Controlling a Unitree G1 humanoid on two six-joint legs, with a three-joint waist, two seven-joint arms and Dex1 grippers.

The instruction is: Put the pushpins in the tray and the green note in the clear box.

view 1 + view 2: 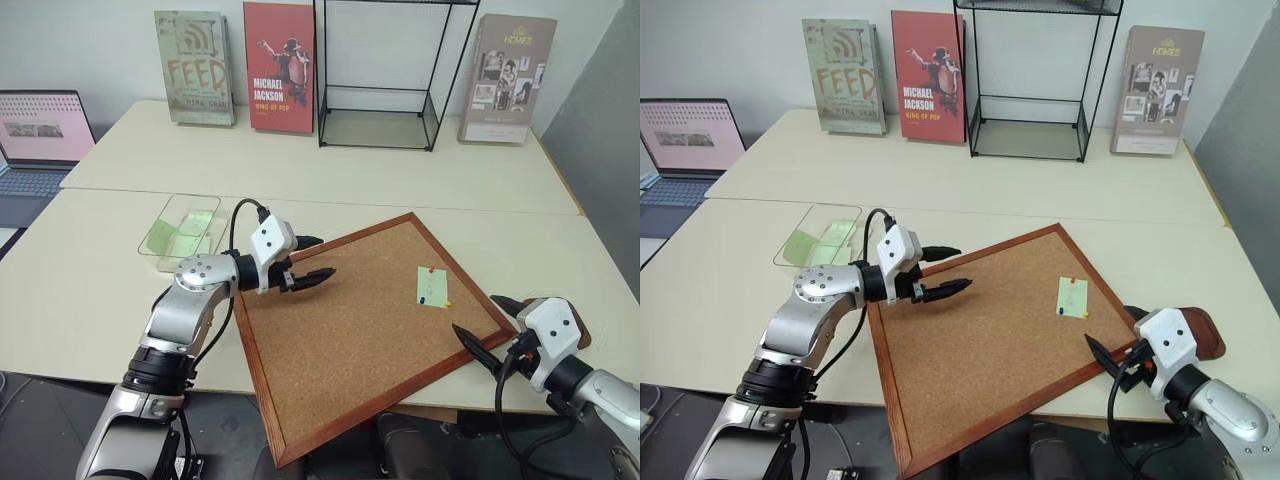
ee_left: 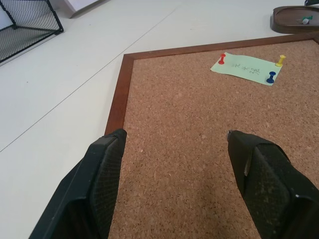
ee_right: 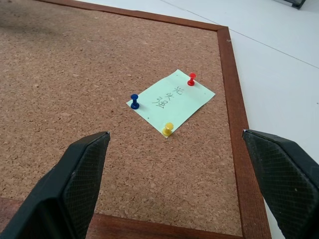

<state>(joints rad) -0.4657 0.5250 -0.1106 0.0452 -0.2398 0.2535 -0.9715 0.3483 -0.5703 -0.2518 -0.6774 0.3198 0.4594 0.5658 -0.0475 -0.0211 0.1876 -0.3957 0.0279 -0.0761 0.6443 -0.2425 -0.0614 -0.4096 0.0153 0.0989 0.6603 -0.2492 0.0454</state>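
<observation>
The green note point(image 3: 171, 102) is pinned flat near the right edge of the corkboard point(image 1: 350, 330). A red pushpin point(image 3: 191, 78), a blue one point(image 3: 134, 101) and a yellow one point(image 3: 168, 129) hold it. My right gripper point(image 1: 478, 316) is open and empty, hovering at the board's right corner just short of the note. My left gripper point(image 1: 325, 256) is open and empty too, over the board's left part and pointing toward the note. The dark red-brown tray point(image 1: 1205, 335) sits right behind my right hand. The clear box point(image 1: 185, 230), holding green paper slips, lies left of the board.
A black wire shelf point(image 1: 385, 80) and three upright books point(image 1: 278, 68) line the back of the table. A laptop point(image 1: 40, 135) stands at the far left. The corkboard's near corner overhangs the table's front edge.
</observation>
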